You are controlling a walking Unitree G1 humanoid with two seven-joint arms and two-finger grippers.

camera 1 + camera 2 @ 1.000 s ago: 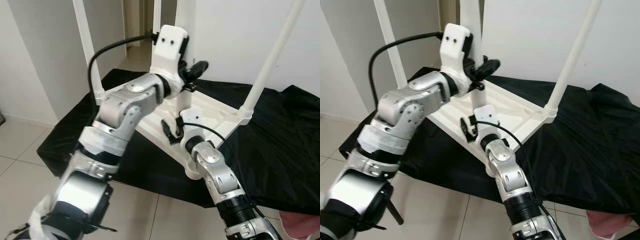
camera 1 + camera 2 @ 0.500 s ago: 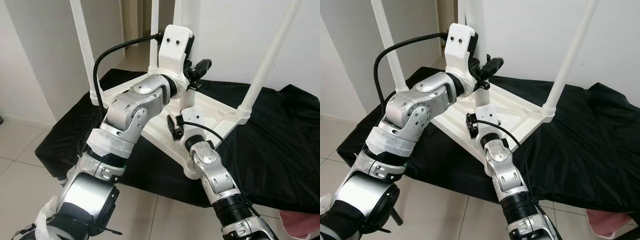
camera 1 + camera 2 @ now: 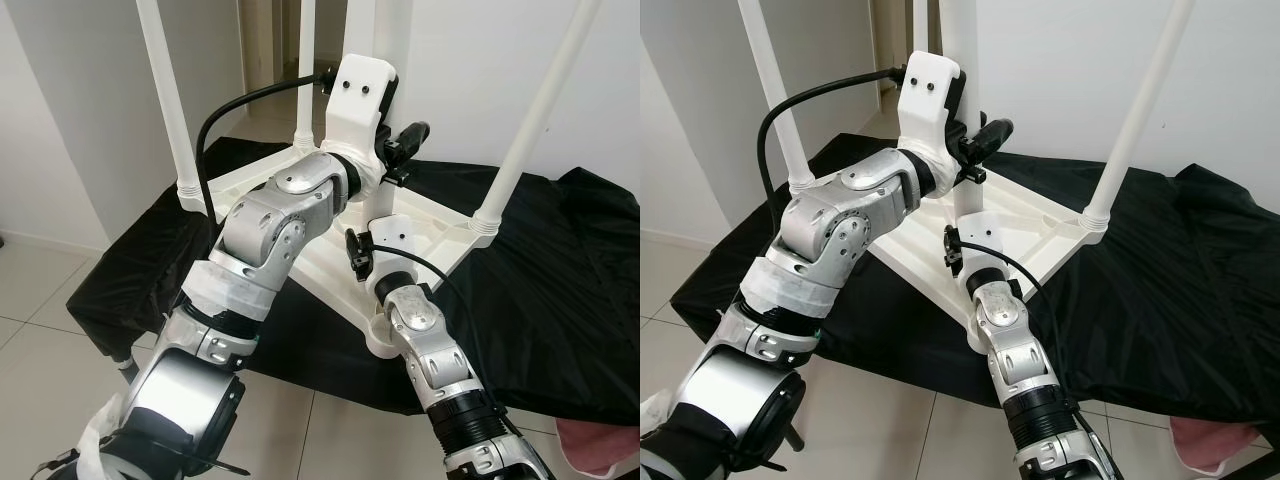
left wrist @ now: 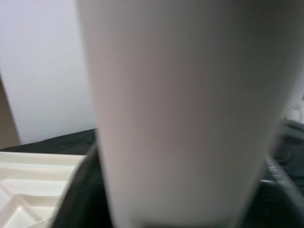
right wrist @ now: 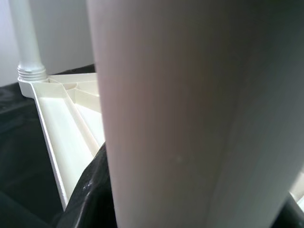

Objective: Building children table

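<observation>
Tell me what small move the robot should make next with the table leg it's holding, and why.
Probably shift the leg toward the robot and lower its end onto the empty corner socket. The left gripper and right gripper hold it upright over the middle of the upturned table, whose other three corners already have legs.

A white plastic children's table (image 3: pixel 440 225) lies upside down, its ribbed underside facing up. Three white legs stand upright in corner sockets: left (image 3: pixel 163 95), far (image 3: pixel 305 70) and right (image 3: pixel 540 105). A fourth leg (image 3: pixel 378 30) stands over the middle. The near corner socket (image 3: pixel 383 338) is open.
</observation>
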